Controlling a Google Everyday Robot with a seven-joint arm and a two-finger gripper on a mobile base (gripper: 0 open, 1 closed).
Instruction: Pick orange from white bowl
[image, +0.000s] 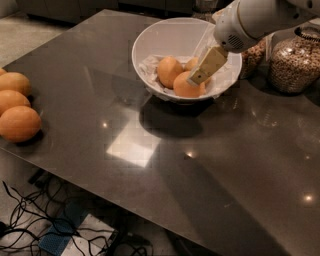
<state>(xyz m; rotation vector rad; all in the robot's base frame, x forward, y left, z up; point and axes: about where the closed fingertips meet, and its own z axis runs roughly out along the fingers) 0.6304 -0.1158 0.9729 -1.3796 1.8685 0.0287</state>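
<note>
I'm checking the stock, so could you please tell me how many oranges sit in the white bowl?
3 in the bowl: left orange, front orange at the pincer tip in the image, back orange partly behind it. Others may be hidden.

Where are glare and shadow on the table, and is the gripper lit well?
Camera view: a pale rectangular glare patch lies on the dark table in front of the white bowl, with small bright spots elsewhere; the bowl casts a dark shadow on its near side; the gripper, above the bowl, is clearly lit.
</note>
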